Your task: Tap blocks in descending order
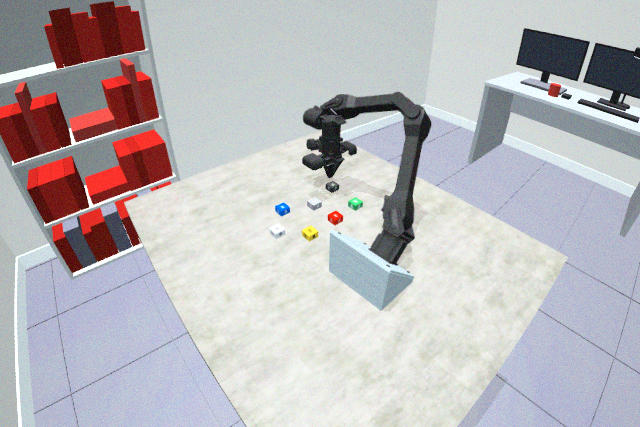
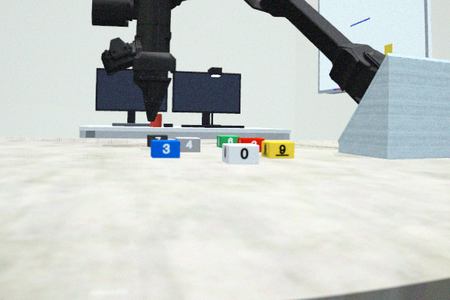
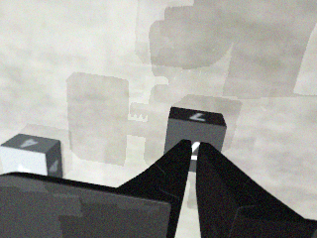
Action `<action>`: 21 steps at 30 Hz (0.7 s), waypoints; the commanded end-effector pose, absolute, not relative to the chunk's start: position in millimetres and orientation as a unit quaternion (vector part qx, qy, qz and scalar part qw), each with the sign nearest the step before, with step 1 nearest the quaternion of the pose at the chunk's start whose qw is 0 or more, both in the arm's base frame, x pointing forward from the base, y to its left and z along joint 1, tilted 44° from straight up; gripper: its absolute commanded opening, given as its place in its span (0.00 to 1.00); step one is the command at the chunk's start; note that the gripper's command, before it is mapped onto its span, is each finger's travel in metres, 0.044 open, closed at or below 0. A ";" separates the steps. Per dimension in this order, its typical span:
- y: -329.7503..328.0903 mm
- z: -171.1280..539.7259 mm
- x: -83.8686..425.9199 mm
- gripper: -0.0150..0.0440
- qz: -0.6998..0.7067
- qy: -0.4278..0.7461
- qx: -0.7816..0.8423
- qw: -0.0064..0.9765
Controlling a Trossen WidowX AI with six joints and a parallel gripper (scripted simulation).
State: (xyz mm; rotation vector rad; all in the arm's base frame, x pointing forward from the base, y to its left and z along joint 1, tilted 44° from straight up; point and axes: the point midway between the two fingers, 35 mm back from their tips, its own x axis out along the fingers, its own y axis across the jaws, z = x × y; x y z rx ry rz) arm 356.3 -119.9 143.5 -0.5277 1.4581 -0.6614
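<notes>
My gripper [image 1: 330,175] [image 2: 151,120] [image 3: 193,150] is shut and empty, with its tips a little above the black block [image 1: 332,186] [image 2: 152,138] [image 3: 188,130], which shows 7. The grey block [image 1: 314,203] [image 2: 188,144] [image 3: 22,159] shows 4. The blue block [image 1: 282,208] [image 2: 159,149] shows 3. The white block [image 1: 277,230] [image 2: 234,153] shows 0. The yellow block [image 1: 310,233] [image 2: 272,149] shows an underlined 9. The green block [image 1: 355,203] [image 2: 222,140] seems to show 6. The red block [image 1: 335,217] [image 2: 247,140] has its digit partly hidden in the exterior view.
The pale blue wedge-shaped stand [image 1: 356,269] [image 2: 414,107] is at the arm's base, near the yellow and red blocks. A bookshelf [image 1: 36,158] stands beyond the table [image 1: 289,319] on the left. A desk [image 1: 496,82] with two monitors is at the back right.
</notes>
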 end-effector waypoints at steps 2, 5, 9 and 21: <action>-125.8 140.2 354.4 0.29 -0.294 0.645 -0.235 0.665; -129.2 136.8 354.4 0.29 -0.294 0.645 -0.235 0.665; -133.6 132.3 354.3 0.29 -0.294 0.645 -0.235 0.665; -131.3 134.0 355.4 0.29 -0.294 0.644 -0.235 0.666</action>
